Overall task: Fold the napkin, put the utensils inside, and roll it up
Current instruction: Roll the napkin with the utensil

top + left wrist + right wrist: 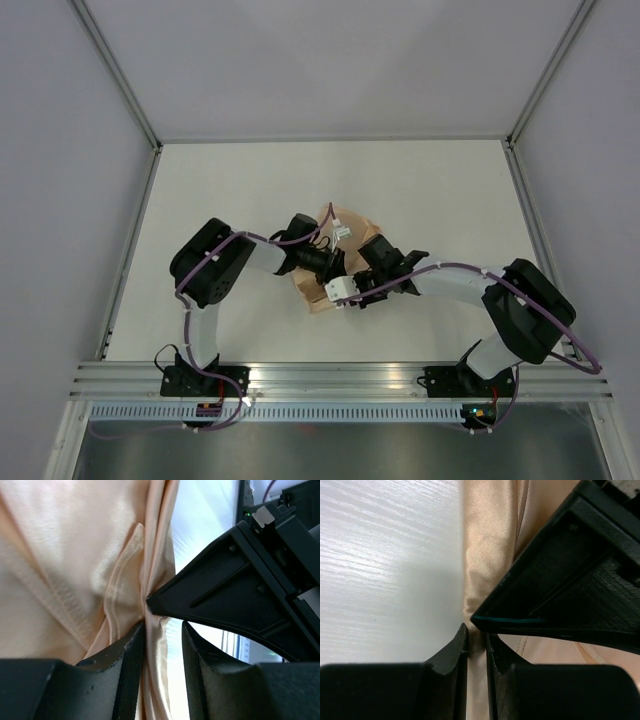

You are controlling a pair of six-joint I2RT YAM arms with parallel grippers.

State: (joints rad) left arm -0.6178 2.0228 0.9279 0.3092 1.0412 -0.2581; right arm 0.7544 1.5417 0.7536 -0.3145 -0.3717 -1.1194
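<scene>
The left gripper fills the bottom of its own wrist view, its jaws a little apart. A bunched fold of the peach napkin runs down between them, lying against one finger with a bright sliver of gap beside the other. Just above, the dark tip of the right gripper touches the same fold; in its own view its jaws are nearly closed, pinching a narrow ridge of cloth that fills the slot. From above, the napkin lies crumpled in the middle of the table, mostly hidden under both wrists
</scene>
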